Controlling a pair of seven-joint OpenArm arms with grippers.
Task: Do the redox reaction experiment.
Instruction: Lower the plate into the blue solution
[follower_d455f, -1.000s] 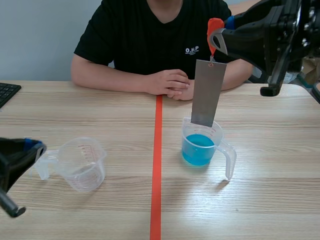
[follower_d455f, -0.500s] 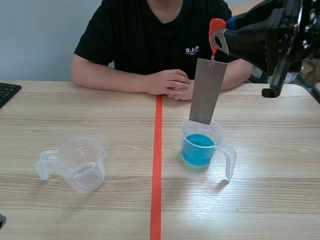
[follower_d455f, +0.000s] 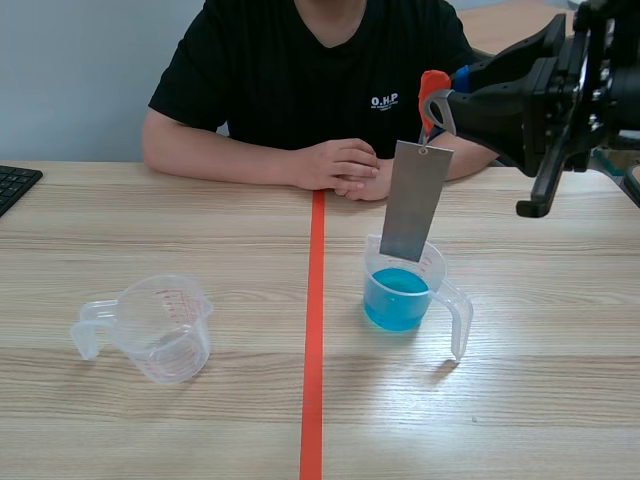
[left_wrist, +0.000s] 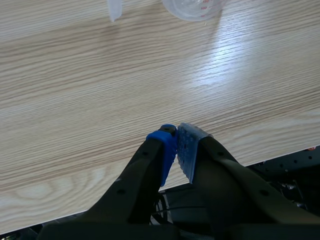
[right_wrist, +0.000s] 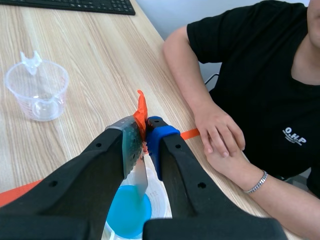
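Note:
A grey metal plate (follower_d455f: 412, 200) hangs upright from an orange-red tab (follower_d455f: 432, 88). My right gripper (follower_d455f: 438, 97) is shut on that tab, high over the table's right half. The plate's lower end sits inside the rim of a clear measuring cup (follower_d455f: 405, 285) holding blue liquid (follower_d455f: 398, 298). In the right wrist view the tab (right_wrist: 141, 112) is pinched in the gripper (right_wrist: 141, 129), with the blue liquid (right_wrist: 127, 212) below. An empty clear cup (follower_d455f: 160, 325) stands left of the tape line. My left gripper (left_wrist: 176, 139) is shut on nothing over the table's near edge.
A person sits across the table with clasped hands (follower_d455f: 340, 165) resting just beyond the blue cup. A black keyboard (follower_d455f: 12, 185) lies at the far left edge. The orange-red tape line (follower_d455f: 314, 340) runs down the middle of the table.
My left arm has pulled back out of the scene view's lower left. My right gripper has come down a little, lowering the plate further into the cup.

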